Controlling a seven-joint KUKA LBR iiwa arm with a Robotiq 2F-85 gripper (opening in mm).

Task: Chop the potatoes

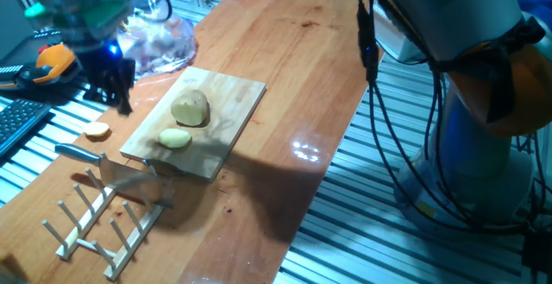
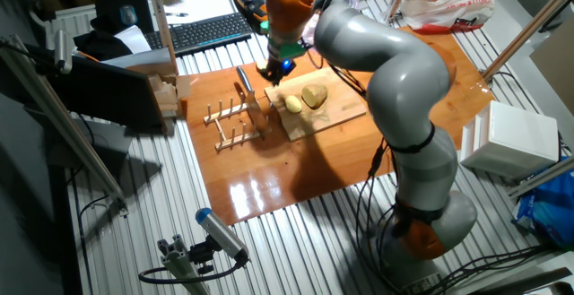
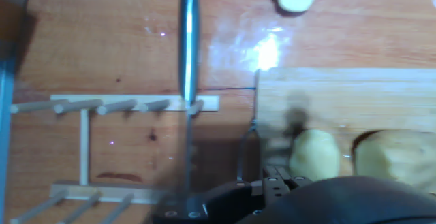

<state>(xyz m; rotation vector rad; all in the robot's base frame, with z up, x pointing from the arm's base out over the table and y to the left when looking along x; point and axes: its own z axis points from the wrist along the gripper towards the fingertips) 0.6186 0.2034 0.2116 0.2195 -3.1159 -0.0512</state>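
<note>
the potatoes [image 1: 191, 110] lie as two pale pieces on a wooden cutting board [image 1: 233, 103] on the worktop [image 1: 293, 51]: a larger rounded piece toward the middle of the board and a smaller piece [image 1: 175, 137] just beside it, nearer the board's front edge. in the other fixed view the same two pieces [image 2: 306, 99] sit side by side on the board [image 2: 336, 116], off to one side of the arm's orange wrist.

the claw [image 1: 110, 84] hangs above the worktop at the board's far left corner, apart from the potatoes; its dark fingers are blurred and i cannot tell whether they stand wide or narrow, and nothing shows between them.

a knife [image 1: 82, 153] with a metal handle rests on a wooden peg rack [image 1: 99, 219] just beside the board; in the hand view its handle [image 3: 188, 40] runs straight up the picture across the rack [image 3: 102, 105]. a small flat yellow slice [image 1: 97, 130] lies on the worktop near the knife, off the board. a clear bag of reddish lumps [image 1: 159, 38] sits behind the board.
</note>
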